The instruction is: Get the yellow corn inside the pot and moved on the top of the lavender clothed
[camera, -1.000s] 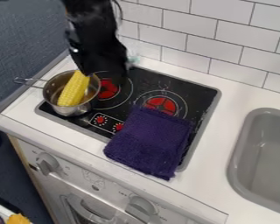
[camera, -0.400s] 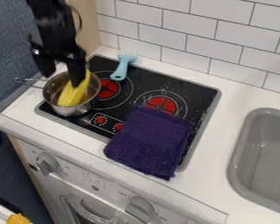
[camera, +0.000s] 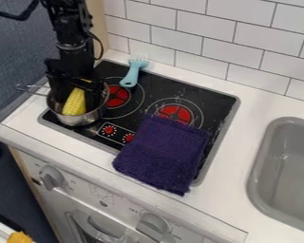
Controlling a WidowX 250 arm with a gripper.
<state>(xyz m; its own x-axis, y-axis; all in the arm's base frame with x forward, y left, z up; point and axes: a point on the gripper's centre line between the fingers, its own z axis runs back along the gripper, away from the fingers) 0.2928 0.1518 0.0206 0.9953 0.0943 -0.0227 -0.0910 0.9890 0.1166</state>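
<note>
White counter (camera: 256, 107) spreads beyond our jaws, and the black stovetop (camera: 208, 102) runs off to their right. Down and right of the gripper (camera: 76, 100) in view, the purple cloth (camera: 164, 154) overlaps the stovetop's front edge. Just below the jaws sits the metal pot (camera: 85, 118), holding the yellow corn (camera: 73, 104). Our jaws stand open, one to either side of the cob; its long axis slopes up beneath them, so closing should squeeze across its width.
</note>
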